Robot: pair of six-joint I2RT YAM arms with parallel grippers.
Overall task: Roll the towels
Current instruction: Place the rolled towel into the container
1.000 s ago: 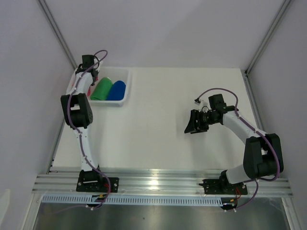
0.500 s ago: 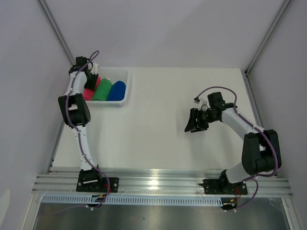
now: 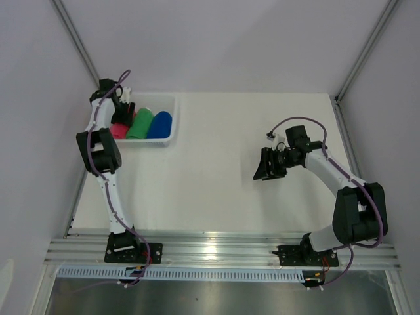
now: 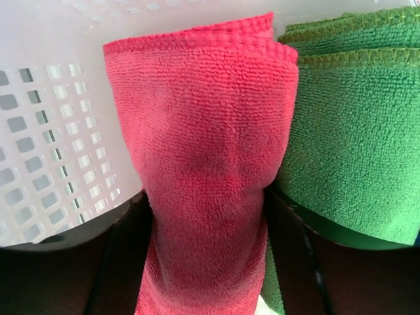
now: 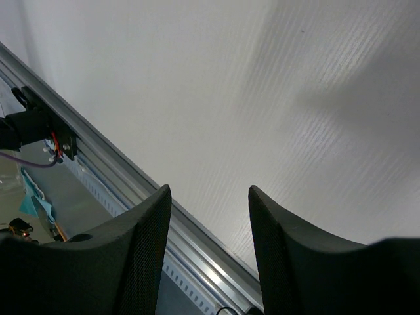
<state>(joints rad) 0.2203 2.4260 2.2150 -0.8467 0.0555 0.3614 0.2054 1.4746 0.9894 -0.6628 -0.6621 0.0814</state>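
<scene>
1. Left end effector (image 4: 209, 203) flanks pink towel (image 4: 203, 131), rolled, in basket (image 4: 39, 131) beside green towel (image 4: 354, 131); grip cannot be told.
2. Right end effector (image 5: 207, 197): apart, empty.
3. Judged step: depositing; next, lift straight out.

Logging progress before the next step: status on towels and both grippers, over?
Left gripper straddling rolled pink-red towel in basket, grip unclear. Right gripper open, empty, over table. Green towel and blue towel rolled alongside. Nothing in the way.

white-and-black arms (image 3: 113, 197) with purple cables (image 3: 298, 121) and black hands (image 3: 266, 169).
</scene>
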